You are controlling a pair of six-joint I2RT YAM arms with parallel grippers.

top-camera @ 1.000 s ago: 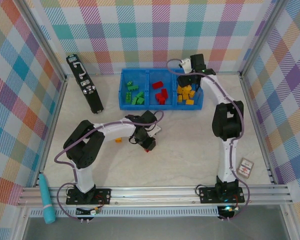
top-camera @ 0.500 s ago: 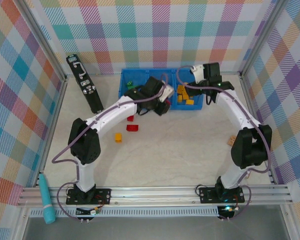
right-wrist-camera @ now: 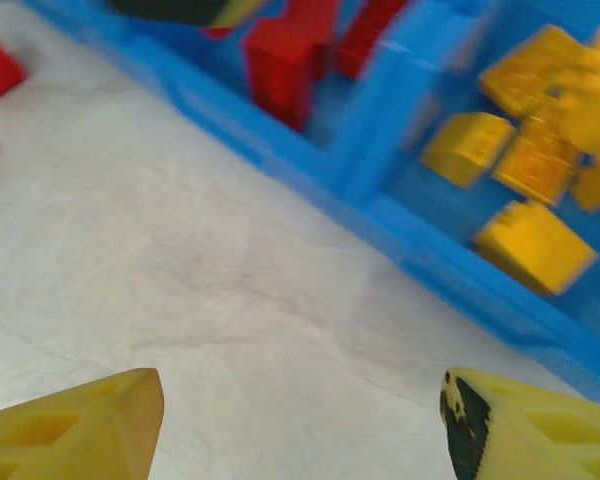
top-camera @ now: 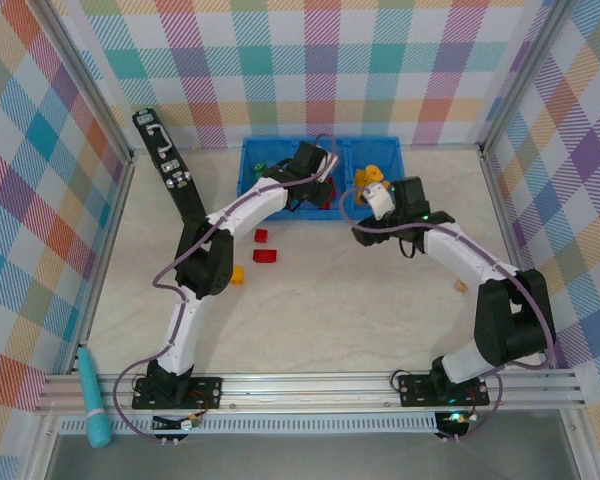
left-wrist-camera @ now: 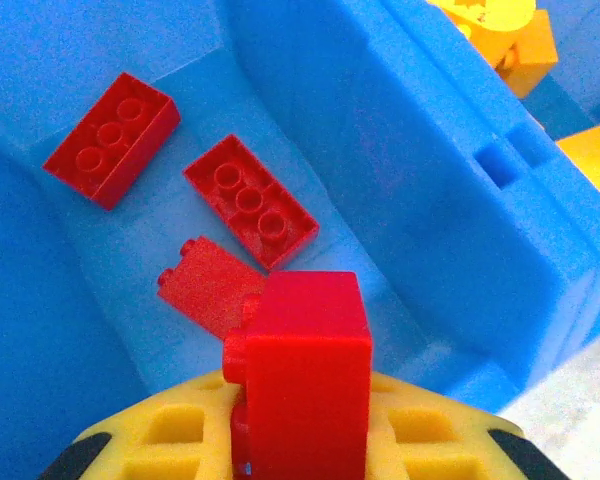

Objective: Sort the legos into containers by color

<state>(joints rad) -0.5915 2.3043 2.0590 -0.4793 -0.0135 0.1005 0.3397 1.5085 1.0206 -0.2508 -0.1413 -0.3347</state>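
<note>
Left gripper, clamped on a red brick, hangs directly above the blue tray's middle compartment, where other red bricks lie.

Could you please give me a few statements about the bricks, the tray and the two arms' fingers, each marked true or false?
1. The left fingers hold a red brick above the middle compartment of the tray. True.
2. The right fingers are shut on a brick. False: they are open and empty, above bare table beside the tray.
3. Two loose red bricks lie on the table outside the tray. True.
4. The yellow bricks sit in the tray's left compartment. False: they sit in the right compartment.
</note>
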